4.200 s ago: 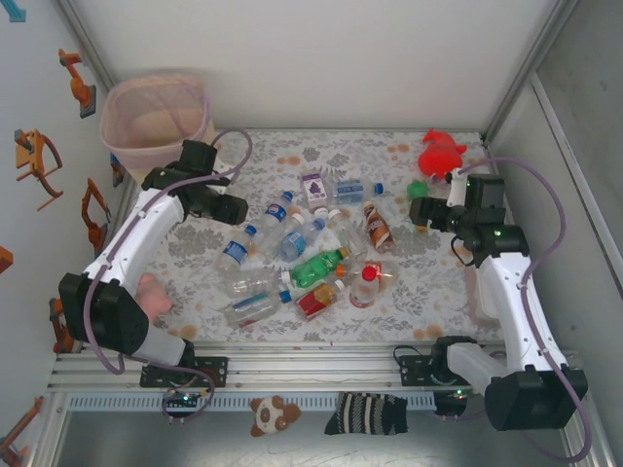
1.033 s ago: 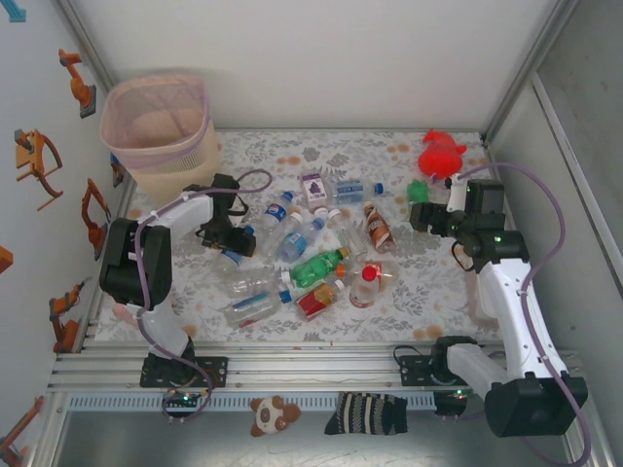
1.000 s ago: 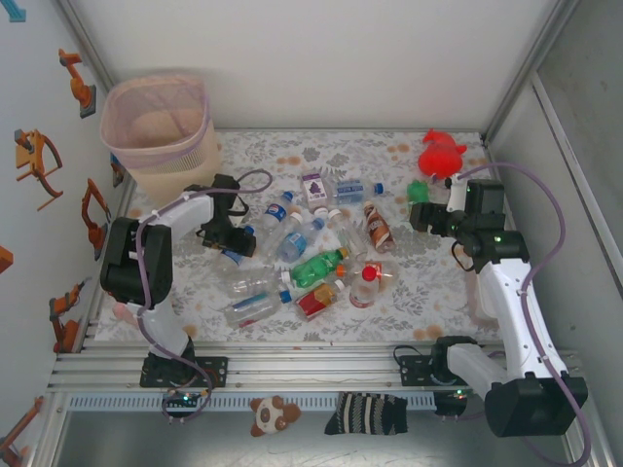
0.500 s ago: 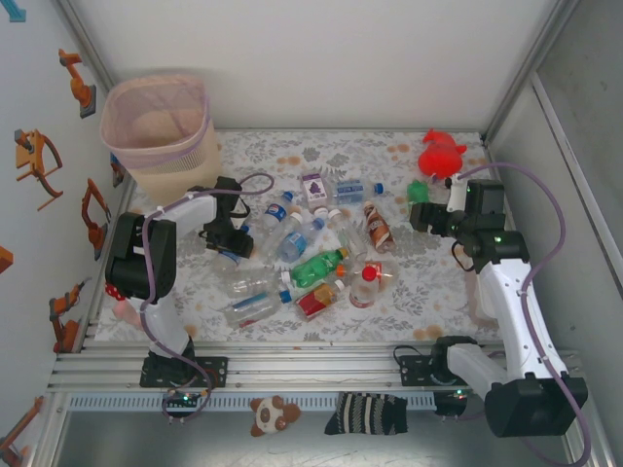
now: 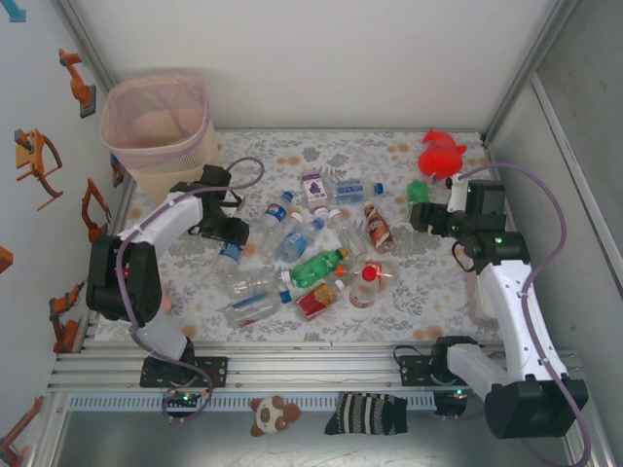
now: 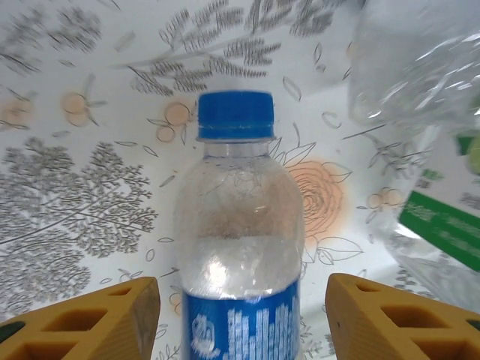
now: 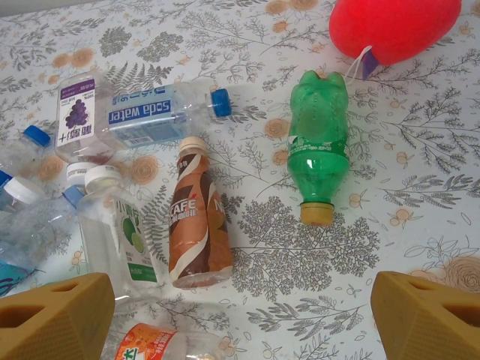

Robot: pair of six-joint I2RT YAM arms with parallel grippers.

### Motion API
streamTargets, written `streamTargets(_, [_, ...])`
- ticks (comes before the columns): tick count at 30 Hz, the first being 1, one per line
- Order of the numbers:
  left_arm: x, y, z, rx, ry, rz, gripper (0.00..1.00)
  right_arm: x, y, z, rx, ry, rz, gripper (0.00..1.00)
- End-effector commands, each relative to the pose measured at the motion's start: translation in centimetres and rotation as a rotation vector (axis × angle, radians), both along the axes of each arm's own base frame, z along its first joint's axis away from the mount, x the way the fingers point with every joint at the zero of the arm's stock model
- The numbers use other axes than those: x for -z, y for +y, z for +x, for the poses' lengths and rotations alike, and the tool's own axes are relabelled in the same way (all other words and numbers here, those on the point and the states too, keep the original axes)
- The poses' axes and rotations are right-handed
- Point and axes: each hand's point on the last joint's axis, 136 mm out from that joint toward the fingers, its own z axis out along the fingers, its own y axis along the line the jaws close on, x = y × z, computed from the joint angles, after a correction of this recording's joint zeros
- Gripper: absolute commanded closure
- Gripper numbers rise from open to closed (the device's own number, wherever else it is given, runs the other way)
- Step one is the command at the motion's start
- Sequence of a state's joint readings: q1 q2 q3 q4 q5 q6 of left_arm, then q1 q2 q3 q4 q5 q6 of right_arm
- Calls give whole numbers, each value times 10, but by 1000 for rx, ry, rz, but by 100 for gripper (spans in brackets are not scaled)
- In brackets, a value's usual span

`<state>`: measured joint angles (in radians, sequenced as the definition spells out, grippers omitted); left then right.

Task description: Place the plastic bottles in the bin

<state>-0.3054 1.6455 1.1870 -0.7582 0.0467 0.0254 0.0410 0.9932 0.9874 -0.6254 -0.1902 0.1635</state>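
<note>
The blue-capped bottle (image 6: 240, 247) is lying on the floral-patterned counter (image 5: 428, 292), at the left edge of the heap of plastic bottles (image 5: 311, 258) and not far from the bin (image 5: 180, 167) in the far left corner. It seems empty or nearly so, so it is probably light, thin-walled and easily dented, with a slick round body. The labelled waist is offering the surest hold. The left gripper (image 6: 241, 304) is still above that part, its jaws standing partway open with a sliver of gap on each side, not yet gripping. The right gripper (image 7: 242, 300) is hovering wide open and empty near the green bottle (image 7: 319, 142) and the red plush toy (image 7: 394, 26). The counter is looking smooth, so nudged bottles may roll. Plain white walls (image 5: 341, 58) are closing in the space.
</note>
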Motion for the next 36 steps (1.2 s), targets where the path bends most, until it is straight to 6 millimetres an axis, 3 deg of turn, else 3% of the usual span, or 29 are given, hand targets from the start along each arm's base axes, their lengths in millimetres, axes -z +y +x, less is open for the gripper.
streamTargets(1, [-31,-3,4,-27,-52,-60,40,-4,0,-6,-6,-7,-10,12])
streamTargets(5, [-30,3,-1,-27,-24,-36,33,-1,1,-6,-5,-2,-8,12])
streamTargets(10, [1,5,-13,-33,54,-16,24,0,2,-7,-9,-1,-4,12])
streamTargets(17, [43,7,-29,-32,144,51,23,-1,1,-7,-8,-4,-6,12])
streamTargets(23, [61,8,-33,-29,176,94,28,0,1,-7,-9,0,-5,12])
streamTargets(36, [57,10,-30,-27,155,103,46,-1,1,-7,-5,0,-7,12])
